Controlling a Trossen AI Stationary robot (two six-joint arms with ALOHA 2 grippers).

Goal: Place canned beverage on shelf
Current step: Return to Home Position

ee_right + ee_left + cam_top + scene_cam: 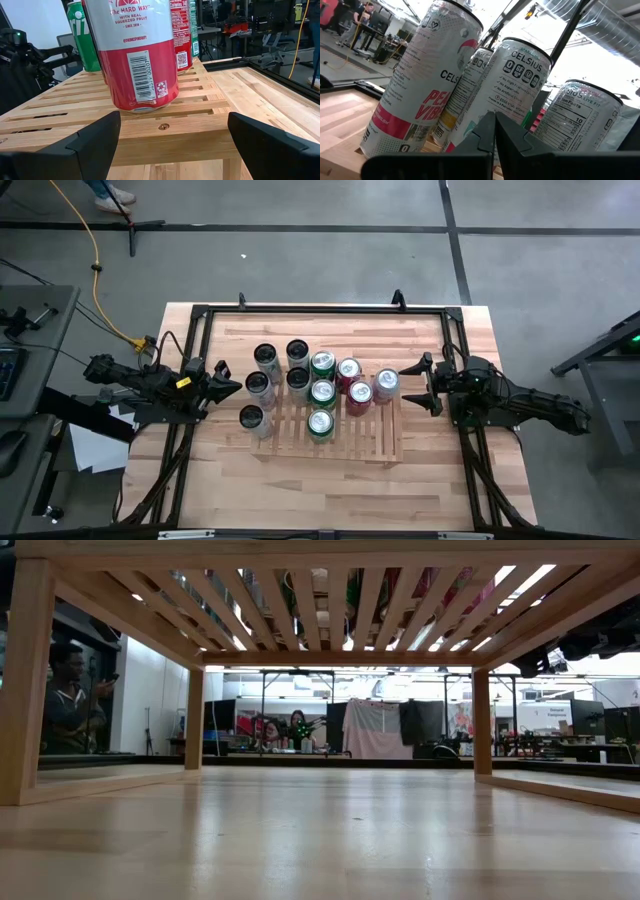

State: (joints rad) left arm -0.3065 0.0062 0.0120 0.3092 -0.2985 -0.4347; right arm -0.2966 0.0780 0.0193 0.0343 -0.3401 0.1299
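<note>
The slatted light-wood shelf stands mid-table, and the low view looks out from under its slats. Several cans stand upright on the shelf from its left end to its right end: silver ones, green ones and red ones. My left gripper is shut and empty just left of the silver cans. My right gripper is open and empty at the shelf's right end. It faces a red-and-white can that stands on the slats ahead of its fingers.
A black frame runs around the tabletop. The tabletop in front of the shelf carries no cans. People show in the room beyond the table.
</note>
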